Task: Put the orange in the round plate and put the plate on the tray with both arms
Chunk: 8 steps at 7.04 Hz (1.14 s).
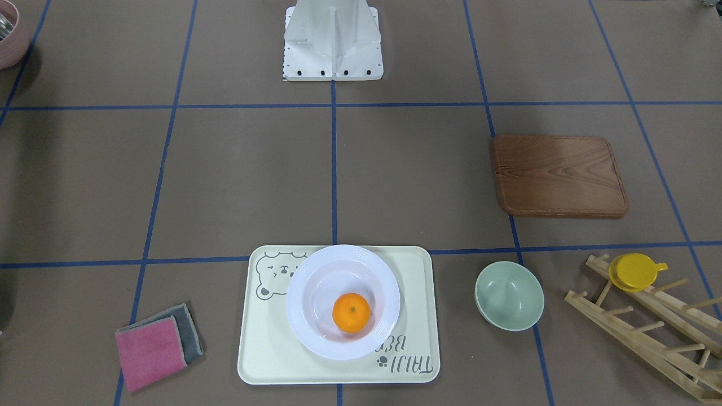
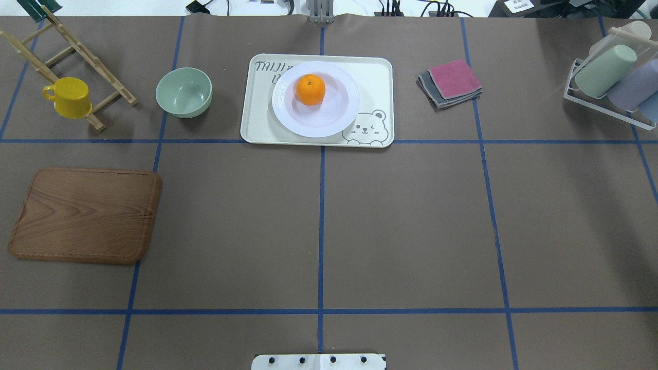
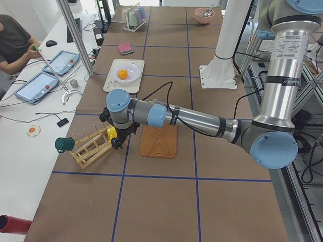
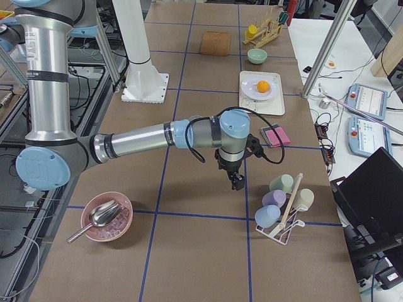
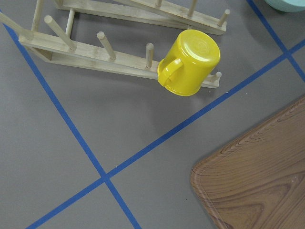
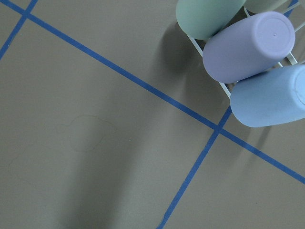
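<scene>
The small round orange sits in the glossy white round plate, which rests on the cream rectangular bear-print tray. This set lies between the two end effectors and well apart from both. The left end effector hangs over the worktop beside the yellow cup on its wooden peg rack. The right end effector is near the wire rack of pastel cups. Both are spread wide open.

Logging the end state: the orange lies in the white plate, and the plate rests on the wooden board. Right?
No. The orange lies in the round plate, but the plate rests on the tray, not the wooden board, as the overhead exterior view shows.
</scene>
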Motion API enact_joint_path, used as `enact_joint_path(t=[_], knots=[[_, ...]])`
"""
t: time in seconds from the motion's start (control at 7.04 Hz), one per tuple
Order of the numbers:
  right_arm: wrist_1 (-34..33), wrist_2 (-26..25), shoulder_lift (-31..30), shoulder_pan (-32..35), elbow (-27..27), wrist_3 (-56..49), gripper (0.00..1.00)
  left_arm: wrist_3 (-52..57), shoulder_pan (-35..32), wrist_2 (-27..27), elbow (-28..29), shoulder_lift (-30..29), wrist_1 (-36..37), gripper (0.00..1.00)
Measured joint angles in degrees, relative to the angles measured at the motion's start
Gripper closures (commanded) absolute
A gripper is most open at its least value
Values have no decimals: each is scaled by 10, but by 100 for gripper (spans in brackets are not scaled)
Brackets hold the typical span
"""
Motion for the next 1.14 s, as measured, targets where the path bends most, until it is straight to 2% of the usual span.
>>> enact_joint_path(t=[1.14], knots=[[1, 3, 4, -14, 2, -3, 0, 2, 1, 0, 7, 0, -6, 0]])
